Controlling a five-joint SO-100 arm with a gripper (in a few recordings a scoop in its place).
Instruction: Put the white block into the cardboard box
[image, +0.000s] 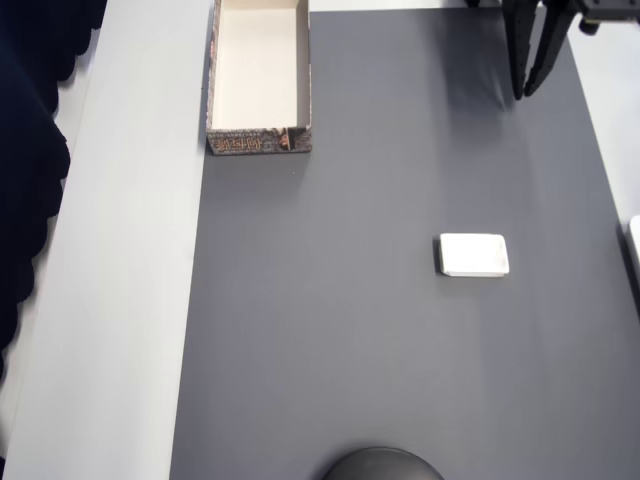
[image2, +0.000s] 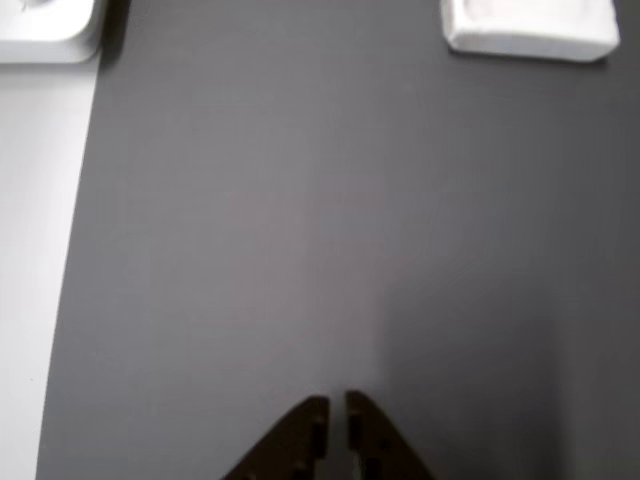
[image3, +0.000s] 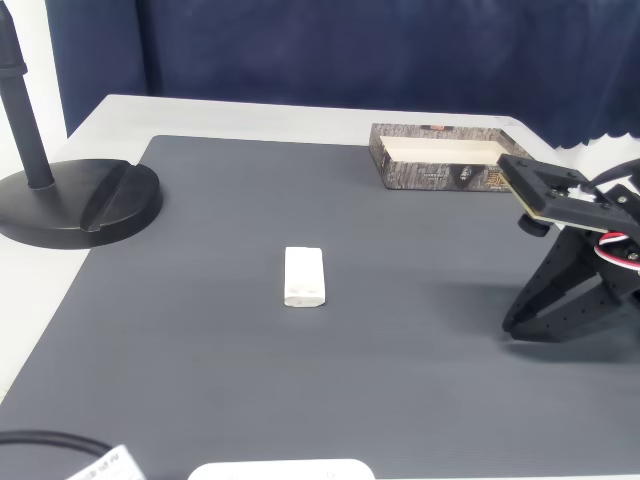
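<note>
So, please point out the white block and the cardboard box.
white block (image: 473, 254), overhead view, middle of its top face.
cardboard box (image: 259, 143), overhead view, its patterned end wall.

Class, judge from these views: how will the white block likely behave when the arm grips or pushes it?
The white block looks rigid, with crisp edges and no sag, so it probably keeps its shape when squeezed. Lying flat and low on the mat, it should slide rather than roll or tip. Its smooth rounded corners may slip, so gripping across the flat long sides seems safer.
</note>
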